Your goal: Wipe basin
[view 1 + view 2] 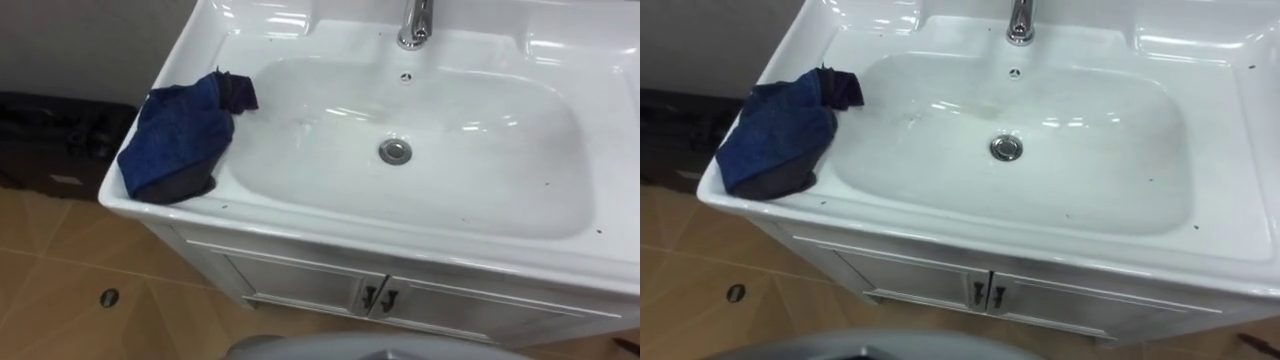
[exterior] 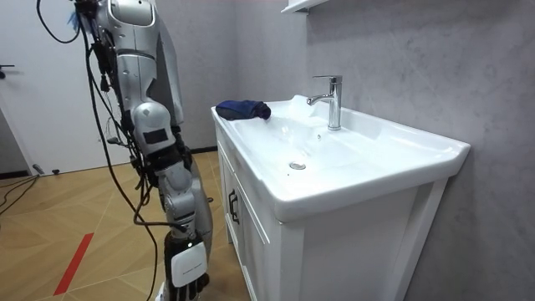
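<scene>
A white basin (image 1: 330,228) on a white cabinet lies before me, with a metal drain (image 1: 395,151) in the middle of its bowl and a chrome tap (image 1: 415,24) at the back. A crumpled dark blue cloth (image 1: 180,135) rests on the basin's left rim, one corner hanging over the bowl's edge. Small dark specks dot the rim and bowl. In the room view I stand upright at the basin's front, and my right hand (image 2: 187,280) hangs low beside my leg, well away from the cloth (image 2: 242,109).
The cabinet's two doors (image 1: 300,280) have dark handles (image 1: 380,298) just below the front rim. A black bag (image 1: 55,140) lies on the tiled floor to the basin's left, near a small round floor drain (image 1: 109,297). A grey wall stands behind the tap.
</scene>
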